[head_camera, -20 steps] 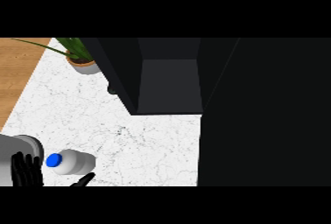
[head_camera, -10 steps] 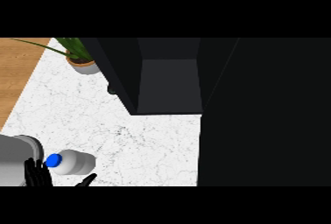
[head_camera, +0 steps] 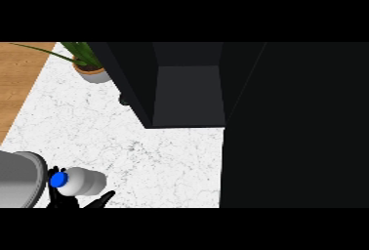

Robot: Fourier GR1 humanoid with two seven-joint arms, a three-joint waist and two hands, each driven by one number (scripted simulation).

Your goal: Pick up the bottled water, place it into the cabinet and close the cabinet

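1 hand in view: the left hand [head_camera: 65,199], black, down in the lower left corner beside a grey object [head_camera: 18,178]
Left hand state: fingers and thumb still open around the water bottle [head_camera: 81,181], 1 dark finger poking out below it to the right, others showing at its left edge
Right hand: nowhere in the head view, so nothing to say about its fingers
Bottle: pale, see-through body with a blue cap [head_camera: 58,179]; seen almost end-on, cap toward the grey object, body pointing right
Bottle position: low on the left part of the counter [head_camera: 144,156], well apart from the cabinet; whether it touches the counter or is lifted off it, cannot tell from this angle
Counter: white marble with fine grey veins, filling the middle and left of the view
Cabinet: dark cabinet [head_camera: 187,88] at the top centre, its opening showing a grey inner floor and dark side walls
Cabinet door: a broad black door [head_camera: 296,127] stands swung out, covering the whole right side of the view from top to bottom
Handle: a small dark knob [head_camera: 124,101] shows just off the cabinet's left wall, over the marble
Plant: 1 potted plant [head_camera: 92,71] in a pale pot, top left, just beside the cabinet's left wall, long green leaves reaching out left
Floor: a strip of brown wood floor [head_camera: 18,83] runs along the counter's left edge
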